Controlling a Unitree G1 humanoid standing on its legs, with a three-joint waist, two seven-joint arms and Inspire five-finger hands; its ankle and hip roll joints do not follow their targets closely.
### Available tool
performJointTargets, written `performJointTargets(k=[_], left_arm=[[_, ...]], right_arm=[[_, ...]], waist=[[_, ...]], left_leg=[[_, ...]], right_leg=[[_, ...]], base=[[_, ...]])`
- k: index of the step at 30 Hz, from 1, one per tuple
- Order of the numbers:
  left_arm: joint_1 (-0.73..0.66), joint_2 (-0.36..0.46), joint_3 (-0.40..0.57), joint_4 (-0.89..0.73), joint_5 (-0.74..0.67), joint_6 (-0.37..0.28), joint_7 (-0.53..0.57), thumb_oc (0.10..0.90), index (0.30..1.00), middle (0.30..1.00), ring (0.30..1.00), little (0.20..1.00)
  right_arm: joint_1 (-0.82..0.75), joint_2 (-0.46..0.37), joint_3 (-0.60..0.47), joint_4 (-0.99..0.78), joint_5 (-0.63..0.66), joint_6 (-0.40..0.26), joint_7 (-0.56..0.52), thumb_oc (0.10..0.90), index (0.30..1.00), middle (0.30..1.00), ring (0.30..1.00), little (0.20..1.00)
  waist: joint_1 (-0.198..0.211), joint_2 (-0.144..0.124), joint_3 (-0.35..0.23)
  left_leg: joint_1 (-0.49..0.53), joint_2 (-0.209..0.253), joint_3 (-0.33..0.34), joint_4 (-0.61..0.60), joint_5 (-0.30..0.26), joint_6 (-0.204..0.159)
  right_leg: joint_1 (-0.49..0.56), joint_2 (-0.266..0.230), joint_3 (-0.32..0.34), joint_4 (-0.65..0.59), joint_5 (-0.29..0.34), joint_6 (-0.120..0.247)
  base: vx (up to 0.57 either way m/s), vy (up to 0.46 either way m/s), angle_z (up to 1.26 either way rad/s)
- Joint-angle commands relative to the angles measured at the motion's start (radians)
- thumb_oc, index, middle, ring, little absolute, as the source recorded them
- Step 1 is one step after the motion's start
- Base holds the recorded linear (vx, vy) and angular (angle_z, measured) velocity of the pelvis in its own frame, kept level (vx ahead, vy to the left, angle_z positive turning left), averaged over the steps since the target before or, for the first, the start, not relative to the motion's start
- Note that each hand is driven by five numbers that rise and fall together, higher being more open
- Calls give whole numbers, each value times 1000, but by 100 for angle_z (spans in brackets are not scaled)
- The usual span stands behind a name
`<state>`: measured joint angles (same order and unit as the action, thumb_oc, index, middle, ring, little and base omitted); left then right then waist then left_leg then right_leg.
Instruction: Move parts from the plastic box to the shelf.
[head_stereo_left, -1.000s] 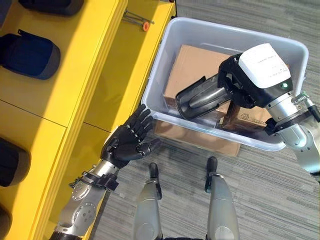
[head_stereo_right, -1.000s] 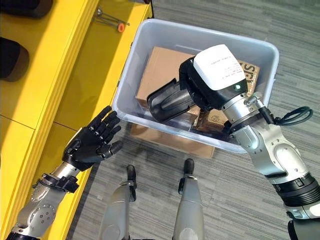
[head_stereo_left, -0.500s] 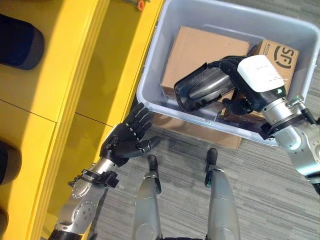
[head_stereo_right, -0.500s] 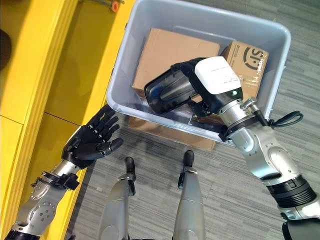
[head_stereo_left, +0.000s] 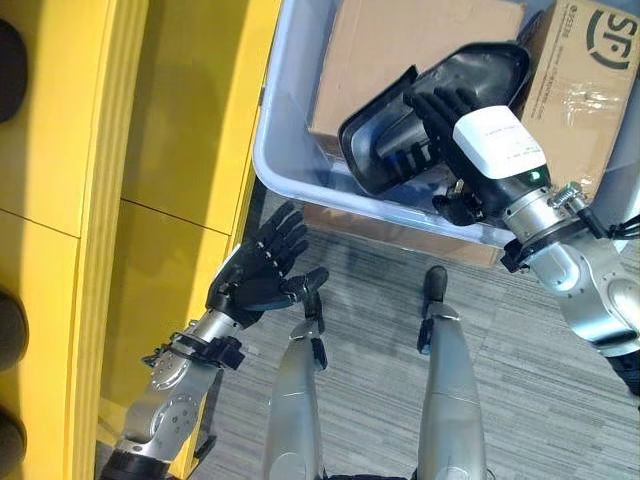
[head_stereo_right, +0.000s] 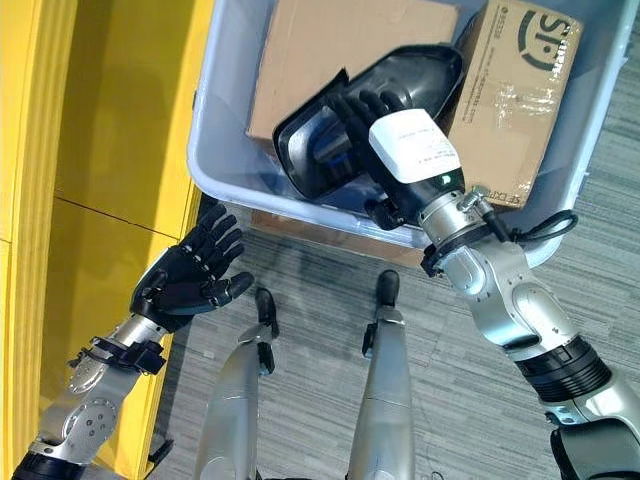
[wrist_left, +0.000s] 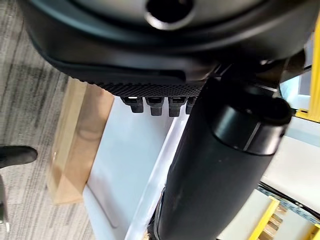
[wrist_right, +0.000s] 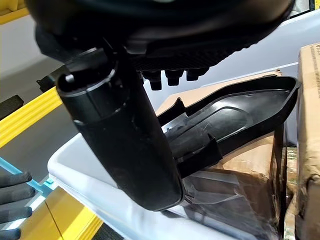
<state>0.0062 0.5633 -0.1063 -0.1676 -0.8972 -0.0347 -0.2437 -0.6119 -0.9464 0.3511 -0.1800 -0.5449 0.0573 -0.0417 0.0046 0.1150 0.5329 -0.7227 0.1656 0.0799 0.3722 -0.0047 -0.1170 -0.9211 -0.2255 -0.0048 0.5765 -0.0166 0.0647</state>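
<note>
Right robot hand (head_stereo_left: 440, 120) open over a long black moulded plastic part (head_stereo_left: 430, 110) with a scooped hollow face, lying tilted inside the pale translucent plastic box (head_stereo_left: 275, 120), so not clear of it yet. Underneath, two brown cardboard cartons: a plain one (head_stereo_left: 400, 50) and a printed, taped one (head_stereo_left: 590, 80), plus something wrapped in clear film (wrist_right: 225, 195) right below the part. Left robot hand (head_stereo_left: 260, 280) released, fingers spread, palm up, hovering near the box's corner beside the bright yellow shelf (head_stereo_left: 150, 150), touching nothing. Biggest risk, probably: low end of the part clipping the box rim on the way out and twisting in the grasp. Could also slip if swung fast toward the shelf. Handover to the open left looks awkward too, with a shape that long and lopsided.
</note>
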Motion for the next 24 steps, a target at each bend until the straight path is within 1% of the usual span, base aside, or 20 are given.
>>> performJointTargets(k=[1,5,7,8,10,15,17,18,24], left_arm=[[1,-27,5,-110,-16,-100,-8,900,1000,1000,1000,1000],[1,-29,3,-104,-14,-110,-13,900,1000,1000,1000,1000],[0,-30,3,-105,-18,-112,-13,900,1000,1000,1000,1000],[-3,-30,0,-102,-18,-115,-22,900,1000,1000,1000,1000],[-4,-31,-4,-104,-11,-115,-22,900,1000,1000,1000,1000],[-6,-31,-9,-104,-8,-122,-17,900,1000,1000,1000,1000],[-11,-27,-10,-106,-4,-125,-17,900,1000,1000,1000,1000],[-11,-26,-13,-101,-2,-130,-19,900,1000,1000,1000,1000],[-7,-27,-12,-107,6,-141,-20,900,1000,1000,1000,1000]], right_arm=[[-127,-29,29,-77,-61,-28,-79,900,1000,1000,1000,1000],[-147,-36,42,-72,-81,-19,-100,900,1000,1000,1000,1000],[-159,-44,45,-64,-109,-23,-117,900,1000,1000,1000,1000],[-185,-55,55,-55,-123,-14,-131,900,1000,1000,1000,1000],[-202,-61,64,-52,-134,-9,-136,900,1000,1000,1000,1000],[-243,-71,86,-38,-147,1,-120,900,1000,1000,1000,1000],[-275,-84,104,-29,-152,0,-116,900,1000,1000,1000,1000],[-298,-94,117,-24,-153,2,-112,900,1000,1000,1000,1000],[-326,-113,133,-29,-144,27,-108,900,1000,1000,1000,1000]], waist=[[-28,58,-13],[-24,65,-13],[-22,70,-13],[-17,77,-13],[-14,81,-13],[-6,89,-13],[-2,92,-13],[1,93,-13],[5,95,-13]], left_leg=[[-55,0,-29,20,-35,53],[-85,-7,-29,41,-43,57],[-109,-13,-32,56,-47,59],[-140,-21,-36,77,-53,60],[-155,-24,-36,85,-56,61],[-187,-28,-43,96,-55,60],[-217,-29,-48,109,-56,59],[-241,-30,-58,128,-61,58],[-291,-29,-69,166,-75,58]], right_leg=[[29,-12,26,14,-118,-2],[-1,-10,30,33,-122,-5],[-23,-8,35,49,-127,-8],[-52,-6,41,69,-133,-10],[-67,-6,43,78,-135,-11],[-97,-6,46,100,-142,-12],[-123,-4,50,114,-146,-14],[-147,-3,55,130,-149,-15],[-200,-3,64,160,-155,-15]], base=[[0,0,0],[-5,2,-1],[-17,-3,0],[0,0,0],[-21,-8,4],[-10,-4,1],[-33,-28,0],[-20,-23,4],[-4,-5,3]])
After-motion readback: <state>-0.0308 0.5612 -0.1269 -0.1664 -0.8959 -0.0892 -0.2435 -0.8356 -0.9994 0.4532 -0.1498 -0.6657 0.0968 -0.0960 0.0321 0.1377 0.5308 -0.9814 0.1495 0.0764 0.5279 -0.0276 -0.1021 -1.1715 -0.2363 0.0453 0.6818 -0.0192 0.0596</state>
